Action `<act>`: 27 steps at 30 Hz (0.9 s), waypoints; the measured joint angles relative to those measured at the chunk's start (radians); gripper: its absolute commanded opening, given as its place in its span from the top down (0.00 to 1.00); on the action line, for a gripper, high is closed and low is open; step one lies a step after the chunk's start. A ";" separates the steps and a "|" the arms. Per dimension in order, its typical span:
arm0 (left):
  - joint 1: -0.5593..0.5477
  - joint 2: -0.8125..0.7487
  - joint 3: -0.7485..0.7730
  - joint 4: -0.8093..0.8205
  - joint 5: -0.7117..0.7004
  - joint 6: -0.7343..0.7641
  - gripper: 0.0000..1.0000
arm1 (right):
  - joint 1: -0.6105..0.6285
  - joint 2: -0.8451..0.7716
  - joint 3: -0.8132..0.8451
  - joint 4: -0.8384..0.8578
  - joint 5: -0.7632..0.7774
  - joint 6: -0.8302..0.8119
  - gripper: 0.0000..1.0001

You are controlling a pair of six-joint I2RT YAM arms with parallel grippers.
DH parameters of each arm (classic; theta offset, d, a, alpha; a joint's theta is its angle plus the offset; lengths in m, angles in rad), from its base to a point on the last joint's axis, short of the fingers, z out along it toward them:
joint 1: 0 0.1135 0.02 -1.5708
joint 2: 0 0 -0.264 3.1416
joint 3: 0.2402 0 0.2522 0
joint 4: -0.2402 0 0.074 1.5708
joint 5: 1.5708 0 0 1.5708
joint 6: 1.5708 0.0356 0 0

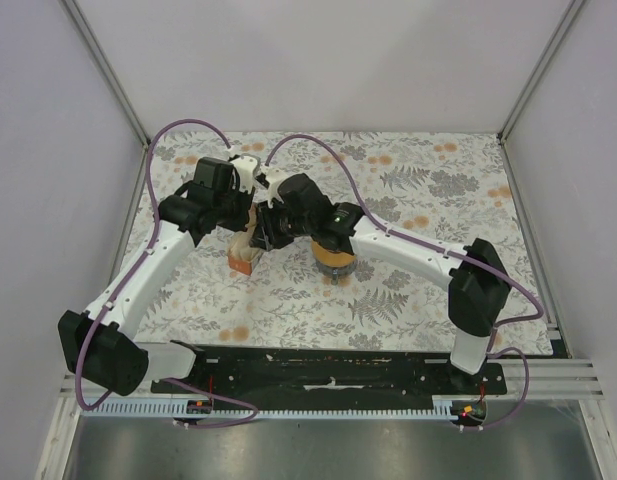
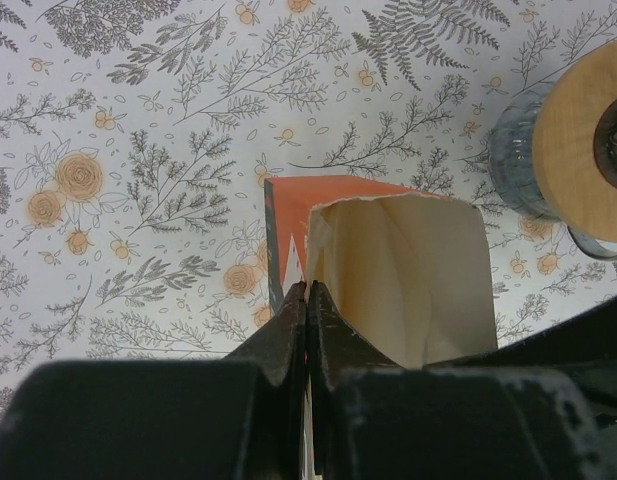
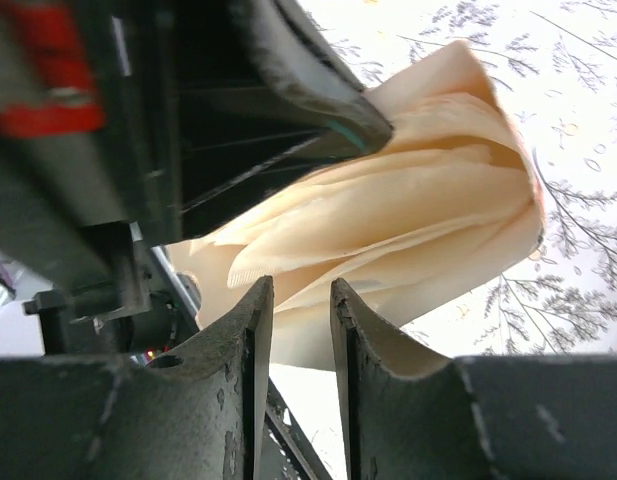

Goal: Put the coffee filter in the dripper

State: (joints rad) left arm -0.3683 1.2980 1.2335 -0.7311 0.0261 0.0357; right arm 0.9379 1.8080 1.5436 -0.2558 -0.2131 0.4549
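The orange packet [image 1: 244, 262] is held up above the table by my left gripper, with its cream stack of filters [image 3: 418, 210] fanning out of the open top. No single coffee filter shows apart from the stack. My left gripper [image 2: 308, 292] is shut on the packet's [image 2: 286, 215] side wall, next to the filters [image 2: 408, 270]. My right gripper [image 3: 296, 300] is slightly open, its tips just under the fanned filter edges, with nothing seen between them. The dripper's amber ring [image 1: 335, 262] sits on a clear grey glass cup [image 2: 513, 160] right of the packet and also shows in the left wrist view [image 2: 578, 140].
Both arms cross above the packet at the table's middle left, the right forearm [image 1: 408, 248] passing over the dripper. The floral tablecloth [image 1: 428, 190] is bounded by white walls at the back and sides. A black base rail [image 1: 328, 370] runs along the near edge.
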 measured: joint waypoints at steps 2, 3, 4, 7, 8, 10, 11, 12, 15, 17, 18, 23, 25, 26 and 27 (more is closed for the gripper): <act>0.000 -0.001 -0.002 0.001 0.000 -0.010 0.98 | 0.000 0.009 0.012 -0.024 0.034 0.002 0.64; 0.000 -0.002 -0.003 0.001 0.000 -0.014 0.98 | 0.000 0.013 0.016 -0.033 0.050 0.003 0.64; 0.000 -0.003 -0.005 0.001 0.000 -0.017 0.98 | 0.000 0.016 0.019 -0.042 0.066 0.003 0.64; 0.000 -0.005 -0.009 0.003 0.002 -0.022 0.98 | -0.002 0.028 0.029 -0.062 0.085 0.006 0.62; 0.000 -0.005 -0.010 0.004 0.003 -0.023 0.98 | -0.002 0.034 0.033 -0.065 0.088 0.006 0.61; 0.000 -0.005 -0.014 0.005 0.006 -0.025 0.98 | -0.003 0.049 0.046 -0.073 0.089 0.009 0.58; 0.000 -0.005 -0.015 0.005 0.010 -0.025 0.98 | -0.003 0.059 0.056 -0.076 0.089 0.010 0.57; 0.000 -0.005 -0.016 0.007 0.011 -0.027 0.98 | -0.003 0.069 0.065 -0.077 0.089 0.013 0.57; 0.005 -0.005 -0.018 0.008 0.017 -0.035 0.98 | -0.004 0.095 0.095 -0.088 0.088 0.017 0.56; 0.012 -0.005 -0.018 0.009 0.017 -0.039 0.98 | -0.004 0.106 0.116 -0.103 0.090 0.017 0.56; 0.014 -0.005 -0.018 0.011 0.017 -0.040 0.98 | -0.004 0.110 0.123 -0.108 0.093 0.017 0.56; 0.018 -0.005 -0.021 0.023 0.025 -0.043 0.98 | -0.005 0.127 0.151 -0.127 0.136 0.016 0.62; 0.013 -0.005 -0.022 0.024 0.029 -0.055 0.98 | -0.007 0.141 0.161 -0.127 0.153 0.017 0.67; 0.014 -0.005 -0.024 0.024 0.028 -0.058 0.98 | -0.008 0.147 0.164 -0.128 0.159 0.018 0.71; 0.015 -0.005 -0.024 0.023 0.027 -0.062 0.98 | -0.009 0.152 0.167 -0.127 0.164 0.018 0.75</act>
State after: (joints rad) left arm -0.3534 1.2930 1.2095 -0.7078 0.0536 -0.0265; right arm 0.9287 1.9602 1.7107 -0.3828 -0.0486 0.4728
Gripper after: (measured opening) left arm 0.029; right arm 0.338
